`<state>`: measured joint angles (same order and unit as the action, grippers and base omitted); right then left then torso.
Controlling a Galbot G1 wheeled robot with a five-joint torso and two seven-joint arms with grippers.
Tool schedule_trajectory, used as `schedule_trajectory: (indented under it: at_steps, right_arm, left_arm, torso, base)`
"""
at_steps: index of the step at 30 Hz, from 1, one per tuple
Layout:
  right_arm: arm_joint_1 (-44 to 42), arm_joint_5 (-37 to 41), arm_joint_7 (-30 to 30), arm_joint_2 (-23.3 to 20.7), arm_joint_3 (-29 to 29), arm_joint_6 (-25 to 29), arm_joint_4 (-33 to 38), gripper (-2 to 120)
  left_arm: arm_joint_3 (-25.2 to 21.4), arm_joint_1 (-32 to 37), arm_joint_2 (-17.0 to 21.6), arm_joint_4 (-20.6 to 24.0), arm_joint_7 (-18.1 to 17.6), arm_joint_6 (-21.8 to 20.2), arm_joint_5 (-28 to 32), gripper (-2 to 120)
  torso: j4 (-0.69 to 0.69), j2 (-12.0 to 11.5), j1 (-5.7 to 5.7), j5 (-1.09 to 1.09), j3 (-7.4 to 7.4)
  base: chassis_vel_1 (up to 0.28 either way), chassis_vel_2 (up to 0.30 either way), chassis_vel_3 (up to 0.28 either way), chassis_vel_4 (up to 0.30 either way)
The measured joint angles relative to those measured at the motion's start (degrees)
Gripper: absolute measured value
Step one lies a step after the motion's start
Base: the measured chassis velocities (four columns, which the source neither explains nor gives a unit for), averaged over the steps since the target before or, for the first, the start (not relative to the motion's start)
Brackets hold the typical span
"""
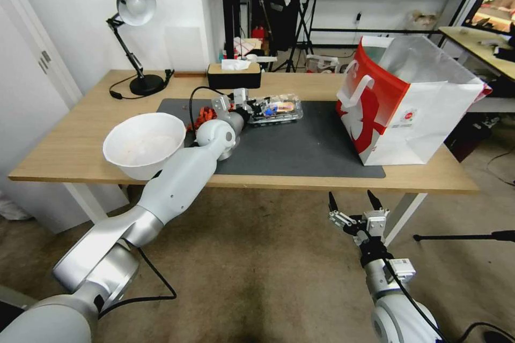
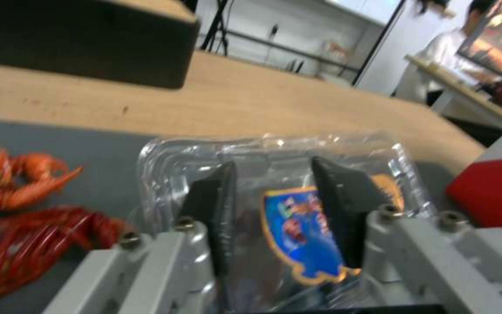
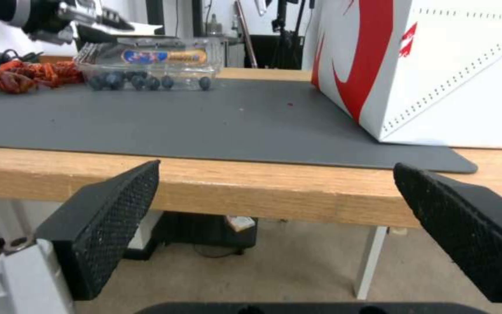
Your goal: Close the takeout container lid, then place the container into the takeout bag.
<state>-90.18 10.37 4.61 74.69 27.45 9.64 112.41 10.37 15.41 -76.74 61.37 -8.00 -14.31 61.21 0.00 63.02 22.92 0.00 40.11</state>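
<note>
The takeout container [image 1: 275,109] is being presented on the dark mat [image 1: 300,144], near the mat's far edge and well apart from the takeout bag [image 1: 407,112], which is standing upright on the mat's right end. The lid [image 2: 297,183] is being seen lying down over the blueberries, though whether it is latched cannot be told. The box is being judged light, thin-walled and slippery, easily crushed, so a hold across its short sides near the rim is being favoured, with gentle pressure. The left hand [image 2: 280,209] is being held over the container at its end nearest the red crayfish [image 2: 24,218], its fingers partly spread above the label, with contact uncertain. The right hand [image 3: 274,226] is being kept wide open and empty, below the table [image 3: 251,183] edge.
</note>
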Motion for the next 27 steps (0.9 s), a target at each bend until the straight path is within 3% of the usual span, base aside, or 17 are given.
schedule_trajectory:
  at_steps: [9,14,27]
  right_arm:
    - [0.2,0.4,-0.1,-0.3,-0.1,0.0,0.3,100]
    - [0.6,2.4,-0.5,-0.7,-0.2,-0.5,1.4,100]
    - [8.5,18.4,-5.2,-6.7,0.3,-4.9,3.2,100]
  left_arm:
    - [-0.4,-0.3,0.0,-1.4,-2.8,-3.7,-0.2,0]
    - [-0.5,-0.2,0.1,-1.3,-2.7,-4.0,-0.1,0]
    - [-0.6,-0.2,0.3,-1.2,-2.5,-4.2,0.5,0]
  torso:
    - [0.0,0.0,0.0,0.0,0.0]
    - [0.0,0.0,0.0,0.0,0.0]
    - [0.0,0.0,0.0,0.0,0.0]
  base:
    - [0.0,0.0,0.0,0.0]
    - [0.0,0.0,0.0,0.0]
    - [0.0,0.0,0.0,0.0]
